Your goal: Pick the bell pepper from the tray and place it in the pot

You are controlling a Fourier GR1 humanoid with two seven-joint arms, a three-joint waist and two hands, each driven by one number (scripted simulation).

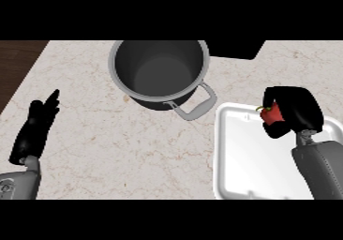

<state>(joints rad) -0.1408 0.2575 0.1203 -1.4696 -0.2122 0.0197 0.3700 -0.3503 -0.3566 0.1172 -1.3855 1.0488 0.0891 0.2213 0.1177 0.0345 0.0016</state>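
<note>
Red bell pepper (270, 114) gripped by right hand (293, 111) above tray (233, 154) edge.

No readable text or labels anywhere.

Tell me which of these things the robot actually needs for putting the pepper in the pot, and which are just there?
Needed for the job:
- bell pepper, red, held over the tray
- right hand, fingers curled round the pepper
- white tray
- grey pot, nothing visible inside

Just there:
- left hand, open, resting at the left
- marble counter
- dark object behind the pot
</note>
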